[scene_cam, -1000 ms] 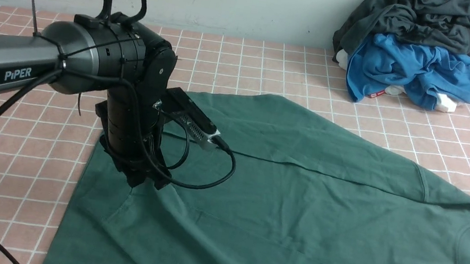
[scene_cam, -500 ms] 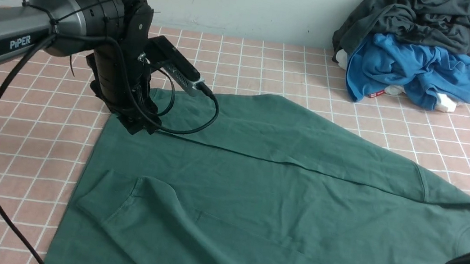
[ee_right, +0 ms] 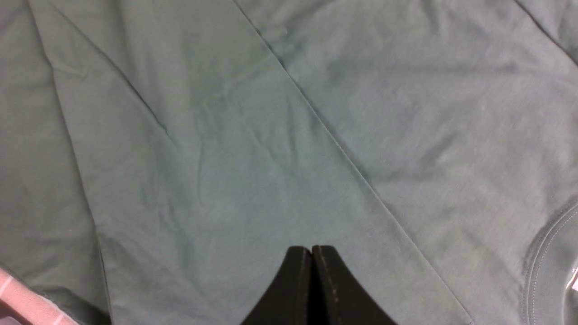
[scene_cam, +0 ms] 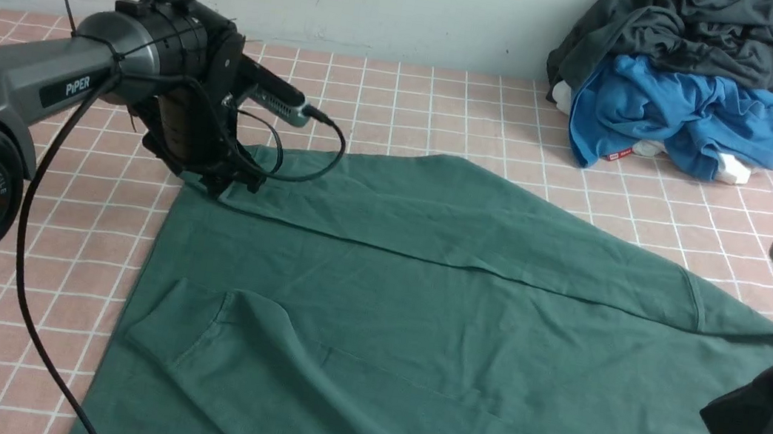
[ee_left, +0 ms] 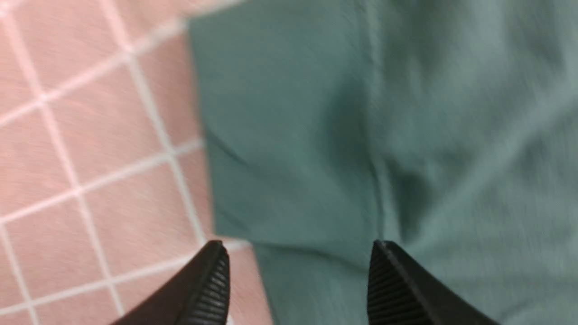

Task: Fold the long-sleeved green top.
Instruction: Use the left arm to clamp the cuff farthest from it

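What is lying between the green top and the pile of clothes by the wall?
Nothing but bare pink gridded surface separates the green top from the clothes pile; the front view shows it.

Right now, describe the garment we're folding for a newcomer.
On the pink tiled table, the green long-sleeved top lies spread flat near the robot. Unlike the blue garment and dark grey garment heaped at the back wall, it is green.

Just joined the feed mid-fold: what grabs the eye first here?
The green long-sleeved top dominates, spread across the pink tiled table. The left gripper hangs open over its far left corner; the right gripper is shut above the collar end. A blue-and-dark clothes pile sits far right against the wall.
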Robot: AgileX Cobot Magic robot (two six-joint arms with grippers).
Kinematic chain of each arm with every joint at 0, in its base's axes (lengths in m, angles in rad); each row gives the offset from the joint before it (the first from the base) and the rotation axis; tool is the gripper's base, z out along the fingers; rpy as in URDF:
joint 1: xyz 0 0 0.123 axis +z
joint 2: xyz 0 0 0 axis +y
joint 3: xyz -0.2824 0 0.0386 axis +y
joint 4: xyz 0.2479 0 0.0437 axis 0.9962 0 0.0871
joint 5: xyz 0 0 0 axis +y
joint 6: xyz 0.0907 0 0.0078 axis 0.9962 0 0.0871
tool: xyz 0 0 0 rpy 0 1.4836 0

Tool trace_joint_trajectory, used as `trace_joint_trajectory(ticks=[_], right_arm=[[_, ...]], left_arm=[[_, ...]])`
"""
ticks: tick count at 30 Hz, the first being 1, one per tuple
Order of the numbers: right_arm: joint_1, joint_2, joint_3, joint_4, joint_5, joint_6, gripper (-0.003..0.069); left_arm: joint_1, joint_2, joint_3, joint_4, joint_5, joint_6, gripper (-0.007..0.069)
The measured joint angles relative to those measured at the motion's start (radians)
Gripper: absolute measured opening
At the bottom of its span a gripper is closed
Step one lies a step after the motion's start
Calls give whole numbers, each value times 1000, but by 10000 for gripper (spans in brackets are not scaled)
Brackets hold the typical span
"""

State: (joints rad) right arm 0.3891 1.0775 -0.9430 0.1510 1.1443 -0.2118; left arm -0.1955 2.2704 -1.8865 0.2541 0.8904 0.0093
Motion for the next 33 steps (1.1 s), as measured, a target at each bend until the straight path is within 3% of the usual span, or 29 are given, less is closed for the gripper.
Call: trace_joint_trajectory(ticks=[9, 23, 26, 33], right_arm=[[0, 0, -1, 0, -2, 3, -14], [0, 0, -1, 0, -27, 7, -14], [0, 0, -1, 0, -30, 7, -14], [0, 0, -1, 0, -35, 7, -14]], left_arm=[[93, 44, -145, -203, 32, -9, 388], [117, 121, -157, -254, 55, -9, 379], [117, 127, -158, -262, 58, -9, 335], [115, 124, -160, -276, 67, -9, 139]])
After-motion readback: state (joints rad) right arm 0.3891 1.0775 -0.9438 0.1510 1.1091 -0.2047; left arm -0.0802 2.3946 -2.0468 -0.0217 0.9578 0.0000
